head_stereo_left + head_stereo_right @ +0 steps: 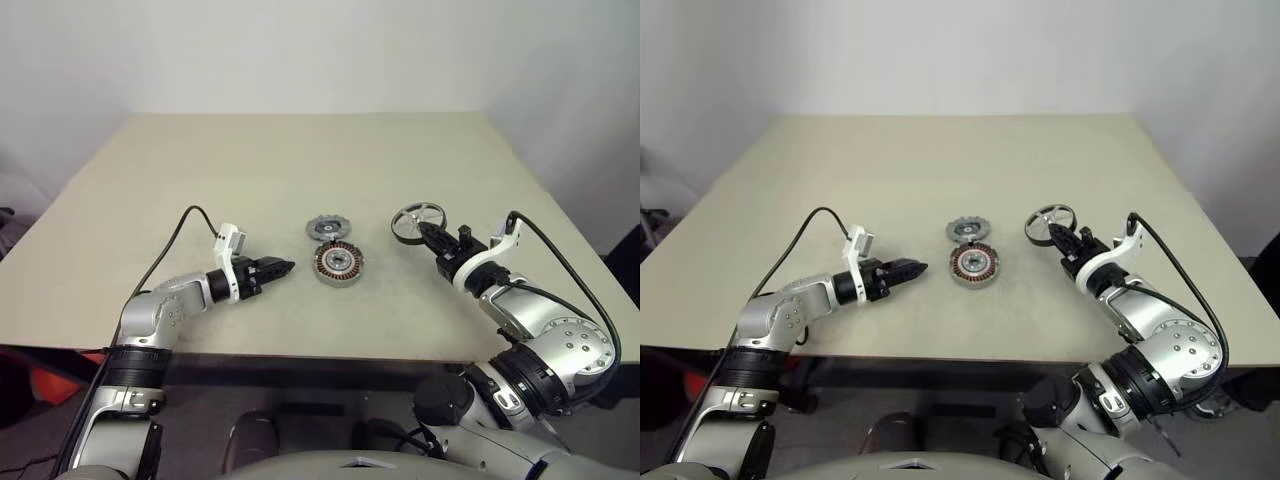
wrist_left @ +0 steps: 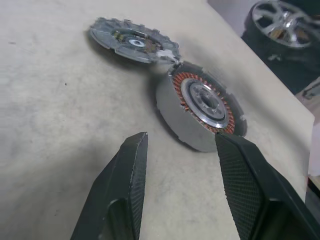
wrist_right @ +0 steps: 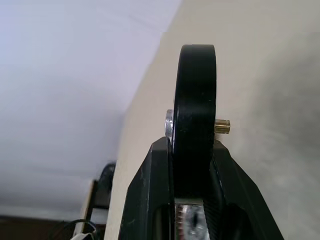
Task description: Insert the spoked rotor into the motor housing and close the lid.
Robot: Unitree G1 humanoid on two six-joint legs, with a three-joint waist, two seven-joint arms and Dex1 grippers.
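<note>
The right end effector [image 1: 428,232] is clenched on the spoked rotor [image 1: 418,222], its two fingers pinching the black rim from both flat sides; the wheel is held off the desk [image 1: 250,170], its axle pointing across the fingers, with a small brass pin sticking out of the hub.

The motor housing [image 1: 338,264] stands on the desk to the left of this end effector and a little nearer to the robot, copper windings facing up; so the rotor, as I judge it, must travel left, already about flat and pin down, before it goes in.

The lid [image 1: 328,228] lies flat just beyond the housing, nearly touching it.

The left end effector [image 1: 282,267] is released, fingers apart and grasping nothing; the housing is just ahead of its tips, so this arm is the nearer one to steady it.
</note>
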